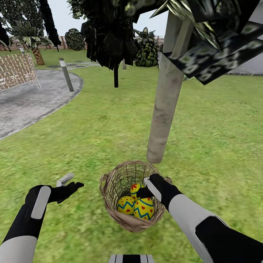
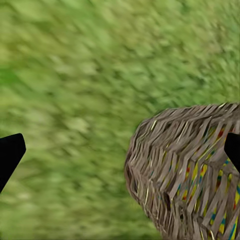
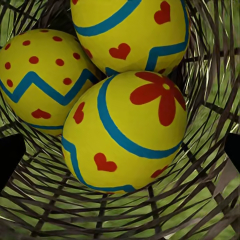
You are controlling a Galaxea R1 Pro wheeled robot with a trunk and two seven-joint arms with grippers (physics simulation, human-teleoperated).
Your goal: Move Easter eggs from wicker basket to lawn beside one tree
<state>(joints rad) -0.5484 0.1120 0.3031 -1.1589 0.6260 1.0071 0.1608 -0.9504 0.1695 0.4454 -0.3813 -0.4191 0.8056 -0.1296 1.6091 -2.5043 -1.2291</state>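
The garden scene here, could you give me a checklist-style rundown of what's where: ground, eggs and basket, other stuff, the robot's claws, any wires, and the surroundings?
Surface: short green lawn with yellowish patches.
Job's things: brown open-weave wicker basket sits on the grass just in front of a thin grey-beige tree trunk; three yellow Easter eggs with blue bands and red marks all lie inside it.
Clutter: nothing seen.
Grippers: right gripper reaches into the basket above the eggs, fingers apart, holding nothing; left gripper hangs open over grass beside the basket.
Cables: nothing seen.
Surroundings: grey round paved patio, pale lattice wicker chair, short grey post, palm, round bushes, brown slat fence.
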